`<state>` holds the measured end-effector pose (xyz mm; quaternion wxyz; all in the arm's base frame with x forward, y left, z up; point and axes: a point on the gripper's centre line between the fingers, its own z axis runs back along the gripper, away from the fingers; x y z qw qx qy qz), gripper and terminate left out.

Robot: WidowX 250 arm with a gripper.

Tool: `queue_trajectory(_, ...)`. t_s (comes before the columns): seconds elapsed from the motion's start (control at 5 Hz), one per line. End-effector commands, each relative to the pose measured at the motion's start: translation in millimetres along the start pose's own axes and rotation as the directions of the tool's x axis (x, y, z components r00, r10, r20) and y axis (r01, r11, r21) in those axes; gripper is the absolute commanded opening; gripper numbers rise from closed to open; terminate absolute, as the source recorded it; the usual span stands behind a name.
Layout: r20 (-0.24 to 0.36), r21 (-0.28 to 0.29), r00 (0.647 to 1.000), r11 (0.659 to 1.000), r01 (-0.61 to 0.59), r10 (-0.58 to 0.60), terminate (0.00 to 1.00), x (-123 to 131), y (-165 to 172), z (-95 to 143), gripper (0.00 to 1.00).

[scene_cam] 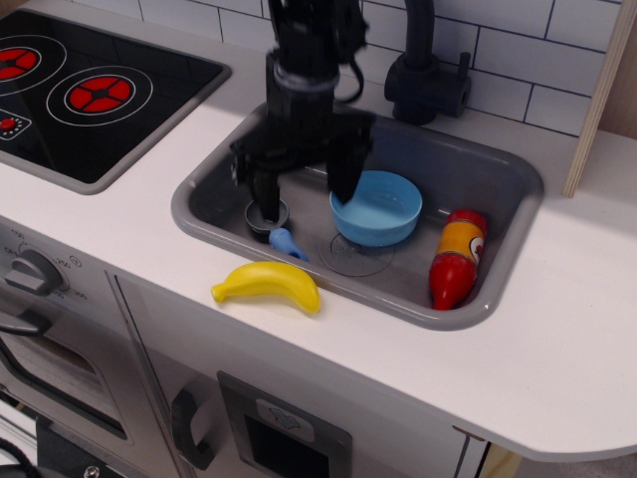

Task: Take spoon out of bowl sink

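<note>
The spoon (pixel 276 231) lies on the floor of the grey sink (pixel 498 169), left of the bowl, with its grey scoop toward the back and its light-blue handle toward the front wall. The light-blue bowl (pixel 376 207) stands in the middle of the sink with nothing showing in it. My black gripper (pixel 304 191) hangs over the sink's left part, open and empty. Its left finger (pixel 265 194) is just above the scoop, and its right finger (pixel 344 179) is by the bowl's left rim.
A red-and-yellow toy bottle (pixel 457 257) lies at the sink's right end. A yellow toy banana (pixel 267 285) lies on the white counter in front of the sink. A black faucet (pixel 426 75) stands behind it. The black stovetop (pixel 90 95) is at the left.
</note>
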<state>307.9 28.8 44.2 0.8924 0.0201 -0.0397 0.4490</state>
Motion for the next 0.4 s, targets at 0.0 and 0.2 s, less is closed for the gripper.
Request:
queue_trajectory(0.0, 0.068, -0.098, 0.998, 0.995, 0.019, -0.012, 0.00, 6.9, -15.4, 34.5, 1.00)
queue_trajectory(0.2, 0.068, -0.098, 0.998, 0.995, 0.019, -0.012, 1.00, 6.9, -15.4, 34.5, 1.00)
